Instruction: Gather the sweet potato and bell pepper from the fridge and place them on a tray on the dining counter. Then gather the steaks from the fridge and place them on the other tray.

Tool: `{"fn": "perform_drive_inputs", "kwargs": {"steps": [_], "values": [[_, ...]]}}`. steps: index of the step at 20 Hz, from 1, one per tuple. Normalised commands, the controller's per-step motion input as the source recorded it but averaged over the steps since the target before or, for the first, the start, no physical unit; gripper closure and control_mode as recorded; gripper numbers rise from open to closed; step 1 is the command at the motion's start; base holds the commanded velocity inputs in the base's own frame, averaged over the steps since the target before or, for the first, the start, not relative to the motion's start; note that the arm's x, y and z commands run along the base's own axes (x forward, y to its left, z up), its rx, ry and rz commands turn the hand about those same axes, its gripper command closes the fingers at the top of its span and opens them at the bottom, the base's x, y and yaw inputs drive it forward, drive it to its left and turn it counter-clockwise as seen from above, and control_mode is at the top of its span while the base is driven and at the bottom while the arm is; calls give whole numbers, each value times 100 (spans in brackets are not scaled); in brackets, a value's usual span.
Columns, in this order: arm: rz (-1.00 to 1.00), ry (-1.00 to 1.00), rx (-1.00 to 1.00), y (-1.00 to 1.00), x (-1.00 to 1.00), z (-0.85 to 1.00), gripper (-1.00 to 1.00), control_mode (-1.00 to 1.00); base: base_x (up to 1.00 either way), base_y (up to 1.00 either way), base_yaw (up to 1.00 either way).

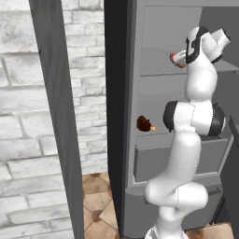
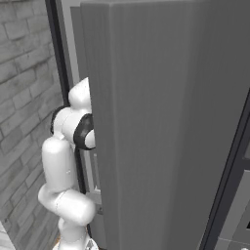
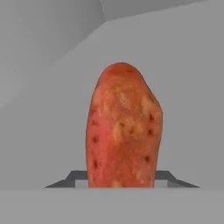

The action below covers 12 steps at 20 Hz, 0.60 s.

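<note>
Left base cam: behind arm [image 1: 186, 154], faces open fridge [image 1: 154, 88] shelves, mid-range. Right base cam: close on fridge door [image 2: 166, 122] at 3 o'clock; shares arm. Hand cam: v. close on sweet potato [image 3: 123, 131].

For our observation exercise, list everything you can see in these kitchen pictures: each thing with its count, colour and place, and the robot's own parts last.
Fridge: one, grey, open, shelves and drawer inside.
Fridge door: one, grey, swung open beside the arm.
Sweet potato: one, orange-red with dark spots, in the fridge, between the gripper's fingers.
Dark brown item: one, on a lower fridge shelf; too small to identify.
Brick wall: one, whitish grey, left of the fridge.
Floor: brown tiles, below the fridge.
Arm: one, white with dark joints, reaching into the fridge.
Gripper: one, dark fingertips either side of the sweet potato.
</note>
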Motion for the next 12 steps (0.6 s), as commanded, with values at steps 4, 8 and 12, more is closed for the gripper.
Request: {"fn": "perform_drive_inputs", "kwargs": {"steps": [4,8,12], "values": [[0,-59,-11,100,-74,-75,100,-100,0,0,0],[0,-26,-15,47,-40,40,100,-100,0,0,0],[0,-5,-16,-9,-77,81,100,-100,0,0,0]]}}
